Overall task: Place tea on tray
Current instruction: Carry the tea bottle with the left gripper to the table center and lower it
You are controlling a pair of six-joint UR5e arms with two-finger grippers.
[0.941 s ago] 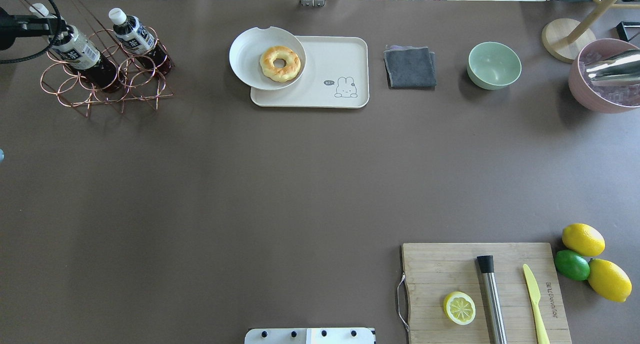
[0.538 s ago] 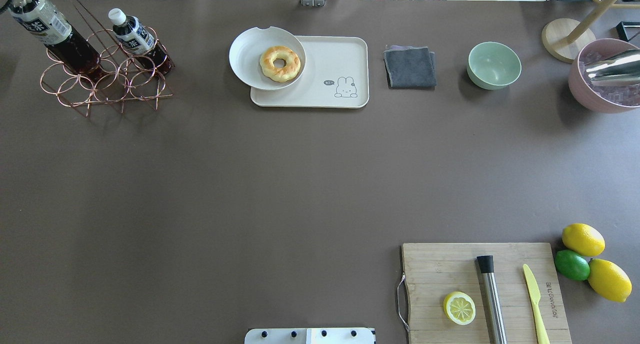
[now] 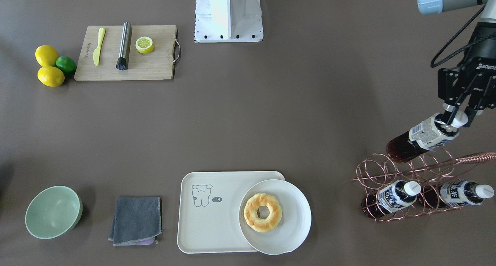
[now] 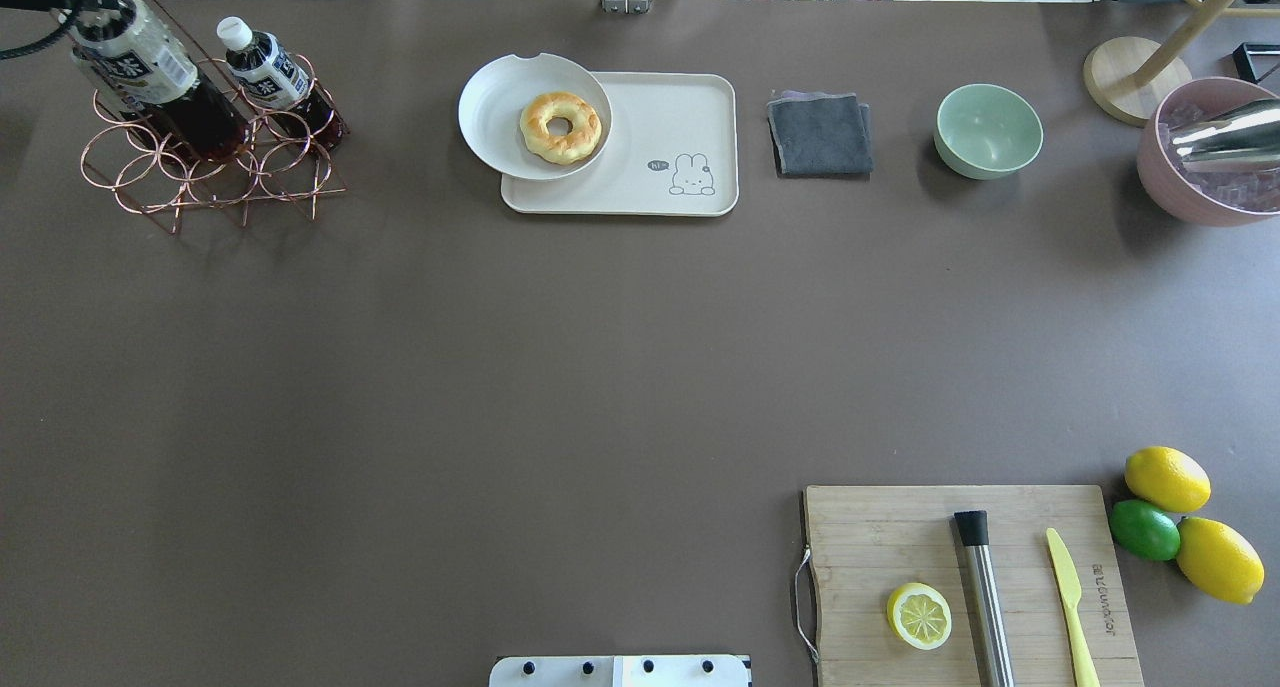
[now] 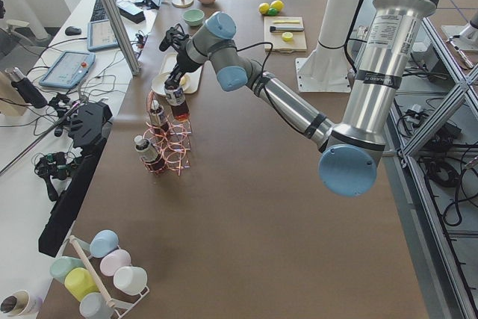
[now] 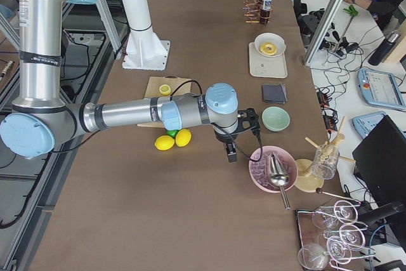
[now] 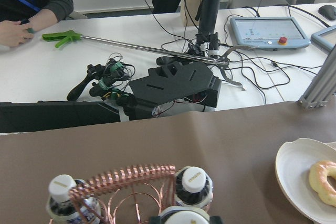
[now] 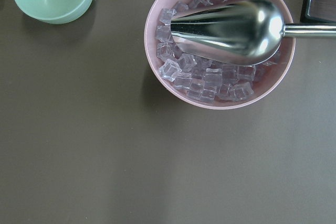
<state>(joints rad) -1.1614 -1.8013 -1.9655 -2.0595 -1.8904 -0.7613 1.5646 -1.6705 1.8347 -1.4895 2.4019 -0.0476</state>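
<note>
Table (image 4: 500,367): wide brown top, bare across the middle; things lie along the far edge and at the robot's near right corner.
Cutting board (image 4: 1020,527): at that near right corner, well apart from the tray.
Tray (image 4: 665,107): at the far edge, near the middle. The half away from the rack is bare apart from the bear drawing.
Rack (image 3: 461,158): copper wire, at the far left corner. Bare table lies between it and the tray.
Plate (image 4: 495,117): covers the tray's rack-side half, overhangs that edge and holds a doughnut (image 4: 560,125).
Cloth (image 4: 820,132): folded, just beside the tray's other end.
Tea (image 3: 420,138): hangs tilted over the rack, cap uppermost. I cannot tell whether its base touches the wire.
Spare bottles (image 3: 395,194): two, seated in the rack's rings.
Left hand (image 3: 454,117): pinches the tea at its neck, under the cap.
Right hand (image 6: 230,152): near the bowl of ice (image 6: 273,169); spread wide open.
</note>
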